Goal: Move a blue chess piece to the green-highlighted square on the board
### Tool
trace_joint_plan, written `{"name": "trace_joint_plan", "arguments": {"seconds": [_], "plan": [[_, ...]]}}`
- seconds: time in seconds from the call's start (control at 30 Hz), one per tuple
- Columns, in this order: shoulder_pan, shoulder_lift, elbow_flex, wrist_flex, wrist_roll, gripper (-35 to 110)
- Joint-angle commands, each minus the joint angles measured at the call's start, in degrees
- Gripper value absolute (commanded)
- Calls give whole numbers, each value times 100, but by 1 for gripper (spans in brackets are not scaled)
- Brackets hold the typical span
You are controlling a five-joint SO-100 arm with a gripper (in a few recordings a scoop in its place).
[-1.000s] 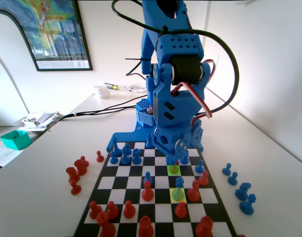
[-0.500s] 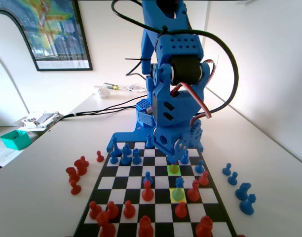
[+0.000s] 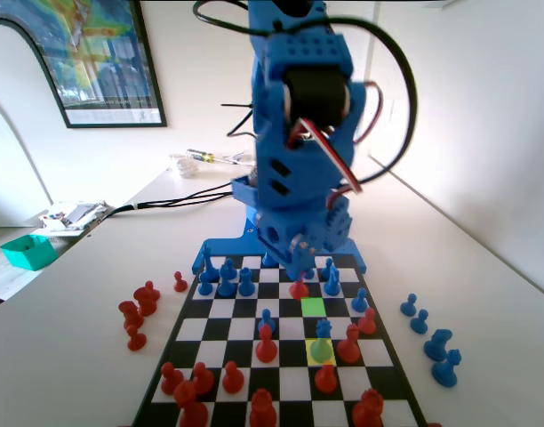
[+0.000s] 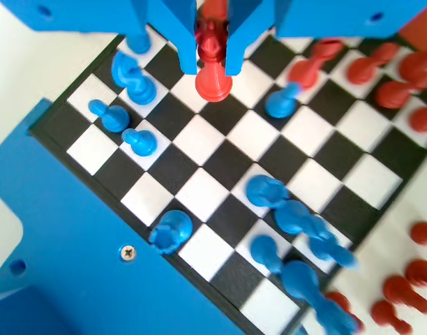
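My gripper (image 3: 299, 274) hangs over the far part of the board (image 3: 281, 307), shut on a red pawn (image 3: 299, 288) held just above the squares. In the wrist view the two jaws clamp this red pawn (image 4: 212, 63) at its neck, with its base hanging free below my gripper (image 4: 212, 66). The green-highlighted square (image 3: 314, 306) lies bare, just near and right of the held pawn. A blue chess piece (image 3: 322, 338) stands on the yellow square one row nearer the camera.
Several blue pieces (image 3: 226, 283) stand on the board's far rows and red pieces (image 3: 265, 345) on the near rows. Captured red pieces (image 3: 139, 313) lie off the board at left, blue ones (image 3: 432, 338) at right. A teal bin (image 3: 28, 252) sits at far left.
The gripper has risen and shifted left, lifting the red pawn off the green square, which now shows bare. The blue piece on the yellow square has not moved.
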Motion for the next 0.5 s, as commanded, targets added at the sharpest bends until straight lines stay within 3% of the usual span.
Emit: {"name": "trace_joint_plan", "arguments": {"seconds": [0.0,0.23,0.47], "plan": [[343,677,-598,589,-70,1],[1468,738,-1644,1591,44,1],[2760,729,-2004,1951,-264,1]]}}
